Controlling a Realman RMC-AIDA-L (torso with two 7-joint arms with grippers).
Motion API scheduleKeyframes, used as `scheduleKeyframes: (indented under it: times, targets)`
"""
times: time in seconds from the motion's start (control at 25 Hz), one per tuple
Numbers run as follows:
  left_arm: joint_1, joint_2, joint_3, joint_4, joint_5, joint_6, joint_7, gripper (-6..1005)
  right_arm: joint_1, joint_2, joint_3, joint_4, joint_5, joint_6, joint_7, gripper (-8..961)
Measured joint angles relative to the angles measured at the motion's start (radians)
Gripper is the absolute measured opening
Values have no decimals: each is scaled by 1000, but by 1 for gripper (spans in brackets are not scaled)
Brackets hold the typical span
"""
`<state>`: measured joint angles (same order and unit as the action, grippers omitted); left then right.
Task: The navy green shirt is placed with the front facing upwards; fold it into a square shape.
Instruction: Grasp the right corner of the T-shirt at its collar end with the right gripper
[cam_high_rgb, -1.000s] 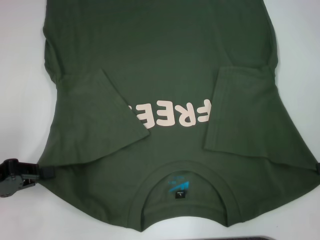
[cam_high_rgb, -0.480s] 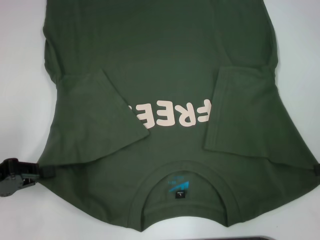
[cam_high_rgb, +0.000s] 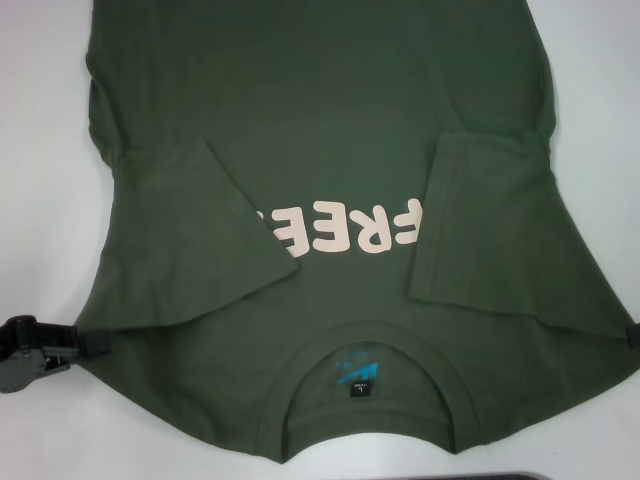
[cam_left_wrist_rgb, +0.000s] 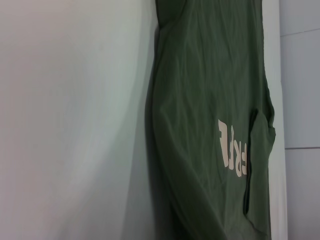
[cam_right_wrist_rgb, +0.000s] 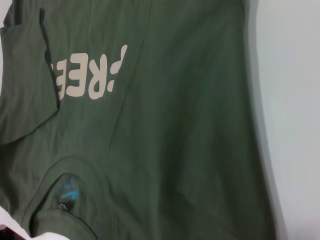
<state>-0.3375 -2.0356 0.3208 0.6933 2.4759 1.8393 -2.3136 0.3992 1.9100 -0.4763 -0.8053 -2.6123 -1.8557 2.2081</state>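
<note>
The navy green shirt (cam_high_rgb: 320, 120) lies front up on the white table, its collar and teal label (cam_high_rgb: 360, 375) nearest me and the pale "FREE" lettering (cam_high_rgb: 340, 228) upside down. Both short sleeves are folded inward over the chest, one sleeve (cam_high_rgb: 190, 230) on the left and one sleeve (cam_high_rgb: 490, 220) on the right. My left gripper (cam_high_rgb: 90, 340) is at the shirt's left shoulder corner, shut on the cloth edge. Only a sliver of my right gripper (cam_high_rgb: 633, 336) shows at the right shoulder corner. Both wrist views show the shirt (cam_left_wrist_rgb: 200, 100) (cam_right_wrist_rgb: 175, 150) close up.
The white table (cam_high_rgb: 40, 150) shows bare on both sides of the shirt. A dark strip (cam_high_rgb: 500, 476) runs along the near edge below the collar.
</note>
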Motion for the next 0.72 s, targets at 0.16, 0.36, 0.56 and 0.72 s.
scheduleKeyframes:
  times: [0.16,0.36,0.56,0.72]
  targets:
    - [0,0,-2,0,0,0,0,57,0,0,-1,0,0,1,3,912]
    - [0,-1,-2,0,0,0,-1,59,1,0,-1,0,0,2,2,912]
    - [0,-1,-2,0,0,1,-1,61,3,2,-6,1,0,4,1,912]
    - [-1,-2,-2,0,0,3,-1,62,4,3,-13,3,0,6,1,912]
